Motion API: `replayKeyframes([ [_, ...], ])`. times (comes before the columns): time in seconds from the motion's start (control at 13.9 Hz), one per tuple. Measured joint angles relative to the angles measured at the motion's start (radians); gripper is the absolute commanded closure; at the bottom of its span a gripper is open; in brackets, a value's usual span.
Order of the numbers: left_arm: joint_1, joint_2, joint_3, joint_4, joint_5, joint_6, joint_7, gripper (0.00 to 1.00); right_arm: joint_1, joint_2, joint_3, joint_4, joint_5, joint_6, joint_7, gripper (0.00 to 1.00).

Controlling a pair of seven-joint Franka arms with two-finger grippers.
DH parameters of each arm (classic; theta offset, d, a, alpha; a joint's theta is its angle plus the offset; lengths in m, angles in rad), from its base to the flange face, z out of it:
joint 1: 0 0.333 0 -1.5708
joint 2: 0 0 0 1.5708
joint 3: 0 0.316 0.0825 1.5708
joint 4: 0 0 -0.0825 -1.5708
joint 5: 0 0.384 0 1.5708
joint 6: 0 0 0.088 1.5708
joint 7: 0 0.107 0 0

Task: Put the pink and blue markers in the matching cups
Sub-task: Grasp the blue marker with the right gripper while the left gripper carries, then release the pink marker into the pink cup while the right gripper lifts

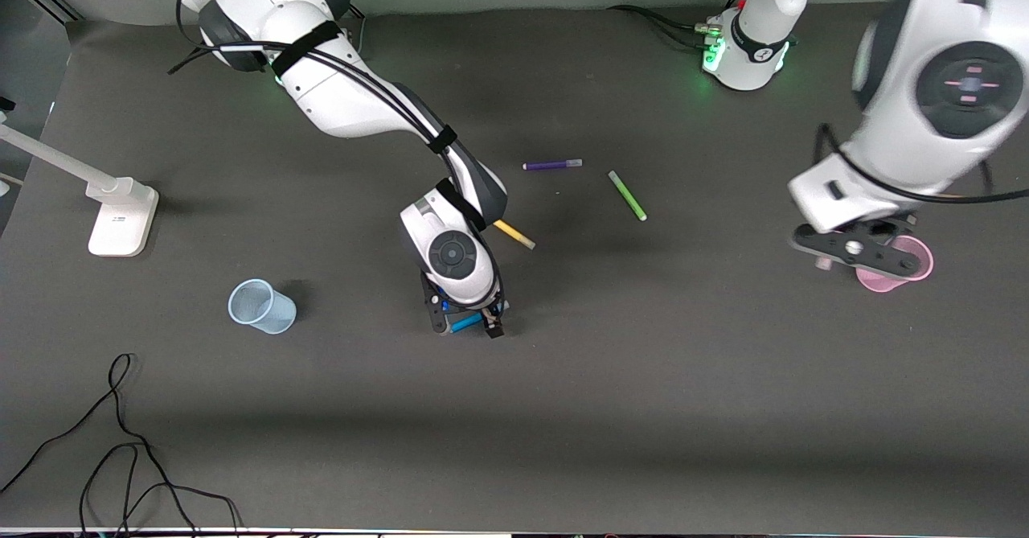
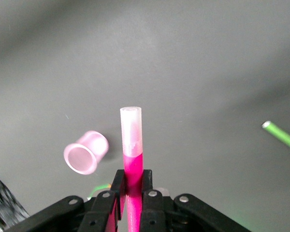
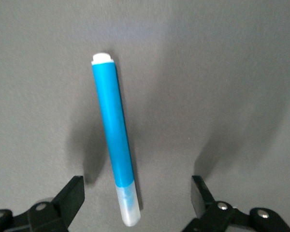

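Note:
My right gripper [image 1: 466, 322] is low over the table's middle, open, its fingers either side of the blue marker [image 1: 465, 325]. In the right wrist view the blue marker [image 3: 113, 140] lies flat on the table, pale cap between the open fingers of the right gripper [image 3: 137, 195], untouched. My left gripper [image 1: 856, 250] is up over the pale pink cup [image 1: 908, 269] at the left arm's end. In the left wrist view the left gripper [image 2: 132, 176] is shut on the pink marker [image 2: 132, 145], cap pointing away, with the pink cup [image 2: 86, 152] below and to one side. The pale blue cup [image 1: 262, 305] stands upright toward the right arm's end.
A purple pen [image 1: 552, 165], a green pen [image 1: 627, 195] and a yellow pen [image 1: 514, 235] lie on the table farther from the front camera than the blue marker. A white stand [image 1: 120, 216] and a loose black cable [image 1: 120, 441] are at the right arm's end.

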Motion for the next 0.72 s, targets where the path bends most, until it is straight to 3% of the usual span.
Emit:
replayKeyframes([
  [0.14,0.070,-0.013,0.000,-0.035,-0.001,0.079,0.183,1.00,0.006,0.003,-0.001,0.001,0.000,0.009,0.001,0.43],
  [0.36,0.156,-0.081,0.000,-0.188,-0.058,0.247,0.331,1.00,0.006,0.003,-0.004,0.009,-0.002,0.009,0.001,0.64],
  [0.57,0.248,-0.154,0.000,-0.364,-0.225,0.403,0.507,1.00,0.007,0.003,-0.005,0.014,-0.017,0.009,0.001,0.83],
  [0.72,0.335,-0.173,0.001,-0.433,-0.347,0.453,0.678,1.00,0.006,0.003,-0.007,0.017,-0.020,0.009,0.000,0.91],
])
